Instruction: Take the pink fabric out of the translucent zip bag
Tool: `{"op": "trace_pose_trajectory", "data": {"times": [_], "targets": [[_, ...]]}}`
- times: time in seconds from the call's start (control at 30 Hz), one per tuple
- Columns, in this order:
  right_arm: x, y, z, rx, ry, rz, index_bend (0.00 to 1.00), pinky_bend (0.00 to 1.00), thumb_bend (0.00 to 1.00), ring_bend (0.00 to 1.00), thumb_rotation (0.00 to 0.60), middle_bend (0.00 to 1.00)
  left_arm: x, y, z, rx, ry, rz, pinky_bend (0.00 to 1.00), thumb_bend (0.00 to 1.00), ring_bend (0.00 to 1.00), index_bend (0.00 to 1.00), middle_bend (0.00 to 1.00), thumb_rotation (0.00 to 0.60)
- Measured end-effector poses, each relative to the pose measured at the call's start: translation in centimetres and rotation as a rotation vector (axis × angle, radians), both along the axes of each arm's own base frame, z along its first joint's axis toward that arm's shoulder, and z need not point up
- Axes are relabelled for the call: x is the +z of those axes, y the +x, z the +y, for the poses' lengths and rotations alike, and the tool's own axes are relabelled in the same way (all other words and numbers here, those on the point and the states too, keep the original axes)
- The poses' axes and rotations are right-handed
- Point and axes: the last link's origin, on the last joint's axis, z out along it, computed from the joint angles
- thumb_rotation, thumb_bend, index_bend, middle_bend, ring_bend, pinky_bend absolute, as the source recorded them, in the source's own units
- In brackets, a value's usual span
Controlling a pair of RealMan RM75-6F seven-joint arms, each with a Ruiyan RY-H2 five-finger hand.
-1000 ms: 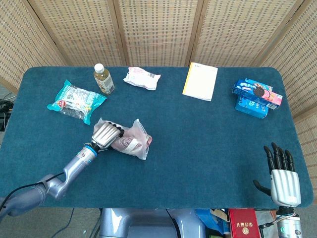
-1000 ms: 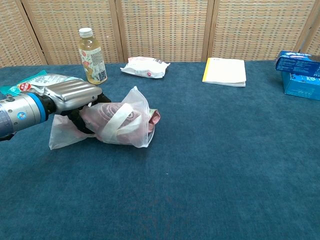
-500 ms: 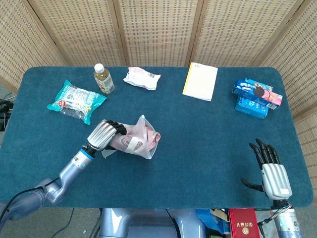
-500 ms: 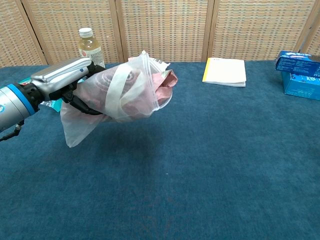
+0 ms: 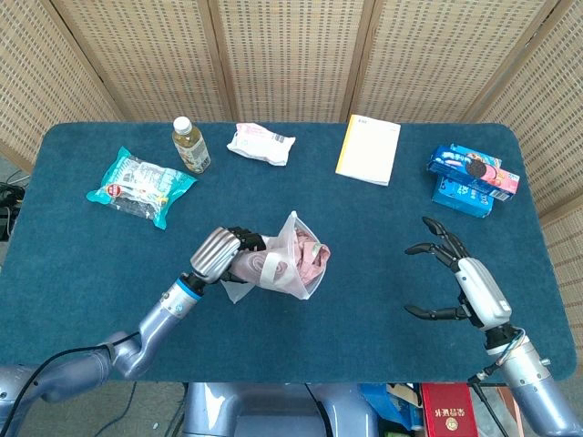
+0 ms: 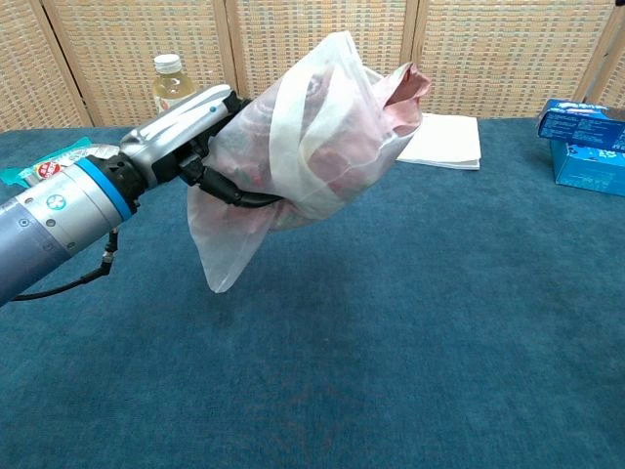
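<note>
My left hand [image 5: 221,256] [image 6: 191,132] grips the translucent zip bag [image 5: 283,266] [image 6: 298,137] and holds it up off the table, its open mouth turned to the right. The pink fabric [image 5: 312,256] [image 6: 402,90] fills the bag and pokes out of the mouth. My right hand [image 5: 460,279] hovers open over the table's right side, fingers spread, well apart from the bag. The chest view does not show it.
On the blue table [image 5: 383,228] lie a green snack pack [image 5: 138,185], a drink bottle [image 5: 190,145], a white packet [image 5: 260,142], a yellow-edged booklet [image 5: 369,148] and blue cookie boxes [image 5: 472,179]. A wicker screen [image 5: 291,55] stands behind.
My left hand has lifted the bag off the table and carried it up and to the right. My right hand has risen from the front edge and moved left over the table.
</note>
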Motion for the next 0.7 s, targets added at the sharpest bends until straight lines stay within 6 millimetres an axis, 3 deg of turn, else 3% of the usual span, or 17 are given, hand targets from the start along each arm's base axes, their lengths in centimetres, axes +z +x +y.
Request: {"op": "trace_pose_trajectory", "data": {"times": [0.27, 0.7], "targets": [[1.1, 3.4, -1.1, 0.010, 0.097, -0.095, 0.31, 0.00, 0.00, 0.00, 0.600, 0.00, -0.6, 3.0, 0.0, -0.004, -0.005, -0.050, 0.54, 0.30, 0.53, 0.63, 0.56, 0.600], [-0.4, 5.1, -4.5, -0.040, 0.093, 0.002, 0.32, 0.00, 0.00, 0.00, 0.600, 0.00, -2.6, 5.7, -1.3, -0.019, -0.050, -0.072, 0.54, 0.30, 0.53, 0.63, 0.57, 0.600]]}}
